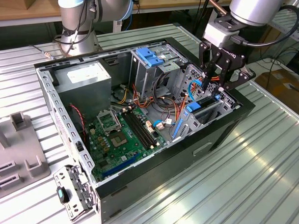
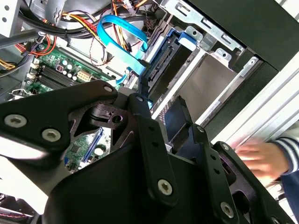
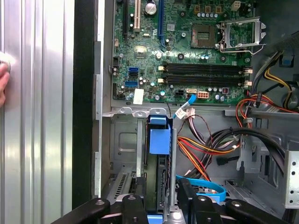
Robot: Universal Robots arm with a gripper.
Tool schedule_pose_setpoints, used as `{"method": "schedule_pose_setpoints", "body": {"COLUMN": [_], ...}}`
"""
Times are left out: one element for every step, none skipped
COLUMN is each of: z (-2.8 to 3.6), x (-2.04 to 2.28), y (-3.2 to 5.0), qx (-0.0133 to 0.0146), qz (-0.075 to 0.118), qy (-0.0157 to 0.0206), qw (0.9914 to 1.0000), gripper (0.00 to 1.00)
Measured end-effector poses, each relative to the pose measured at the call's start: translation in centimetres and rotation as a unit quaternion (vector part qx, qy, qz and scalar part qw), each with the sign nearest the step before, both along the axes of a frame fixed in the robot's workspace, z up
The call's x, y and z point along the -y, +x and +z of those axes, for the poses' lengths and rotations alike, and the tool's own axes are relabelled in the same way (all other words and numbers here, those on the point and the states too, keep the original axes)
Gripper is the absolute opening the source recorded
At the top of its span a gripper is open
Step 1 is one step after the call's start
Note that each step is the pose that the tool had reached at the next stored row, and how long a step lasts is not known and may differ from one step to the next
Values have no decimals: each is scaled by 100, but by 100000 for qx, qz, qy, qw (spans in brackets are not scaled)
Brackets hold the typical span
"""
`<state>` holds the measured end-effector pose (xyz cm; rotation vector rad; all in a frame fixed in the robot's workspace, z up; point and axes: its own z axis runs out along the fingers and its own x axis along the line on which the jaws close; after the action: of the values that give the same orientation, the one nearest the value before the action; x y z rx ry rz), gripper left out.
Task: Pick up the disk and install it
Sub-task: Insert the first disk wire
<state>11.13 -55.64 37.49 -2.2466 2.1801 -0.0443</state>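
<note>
Black linkage of the robot's gripper (image 3: 161,207) sits closest in both wrist views. Its jaws stand either side of the disk (image 3: 157,184), a flat, dark-bodied hard drive seen edge-on in its blue plastic carrier frame. Whether they are pinching it or only flanking it, I cannot tell.

The disk stands upright in a slot of the grey sheet-metal drive cage (image 3: 122,140). The cage is at the front corner of the open black computer case (image 1: 214,137), which lies on the ribbed aluminium counter (image 1: 260,177). How deep the disk has gone is hidden.

The step in hand looks like seating the drive. To do it well, keep the carrier frame parallel with the cage rails and press straight along the slot, since any skew would likely jam it. A light-blue flat cable (image 3: 208,185) and a bundle of red, yellow and black wires (image 3: 210,149) lie just beside the cage and could snag. A person's hand (image 2: 259,157) is near the case's outer wall, so slow, small motion seems wise.
</note>
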Motion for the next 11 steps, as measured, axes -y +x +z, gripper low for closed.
{"method": "schedule_pose_setpoints", "body": {"z": [0,0,0,0,0,-1,0,0,0,0,1], "x": [0,0,0,0,0,-3,-5,-8,-11,-15,-26], "y": [0,-1,-1,-1,-1,-1,-1,-1,-1,-1,-1], "qx": [0,-1,0,0,0,0,0,0,0,1,-1], "qz": [2,-3,0,-3,0,2,1,1,0,2,0], "qy": [-4,0,-2,-1,-3,1,-2,-5,-5,-1,-5], "qw": [100000,100000,100000,100000,100000,100000,100000,100000,100000,100000,100000], "gripper": [42,42,42,42,42,42,42,42,42,42,42]}}
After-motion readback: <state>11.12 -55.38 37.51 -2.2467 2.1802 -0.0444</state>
